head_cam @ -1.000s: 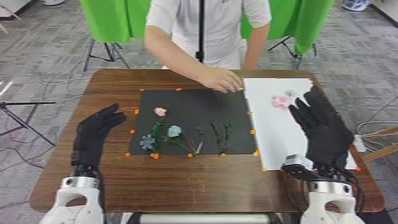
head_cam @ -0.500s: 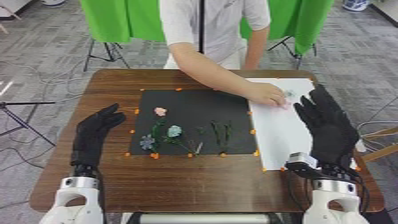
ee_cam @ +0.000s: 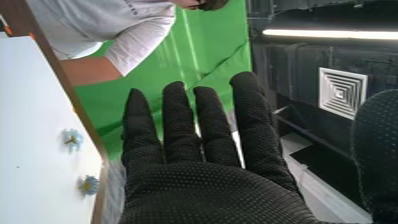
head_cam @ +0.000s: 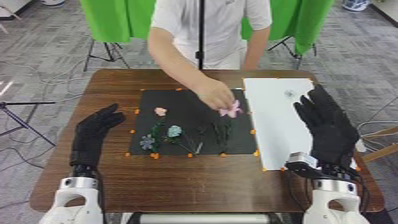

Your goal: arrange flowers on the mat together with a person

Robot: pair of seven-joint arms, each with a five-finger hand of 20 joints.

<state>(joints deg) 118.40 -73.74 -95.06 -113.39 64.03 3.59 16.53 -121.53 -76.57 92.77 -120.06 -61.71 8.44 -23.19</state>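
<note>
The person's hand (head_cam: pixel 213 93) grasps the pink flower (head_cam: pixel 231 109) over the mat (head_cam: pixel 185 111), by the stems' (head_cam: pixel 227 132) far ends, nearer the robot's right hand (head_cam: pixel 330 131) than its left hand (head_cam: pixel 91 135), both robot hands empty, fingers extended.

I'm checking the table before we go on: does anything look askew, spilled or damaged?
Nothing stands out: the black mat and white sheet lie flat side by side, and a person's hand holds a pink flower over the mat.
</note>
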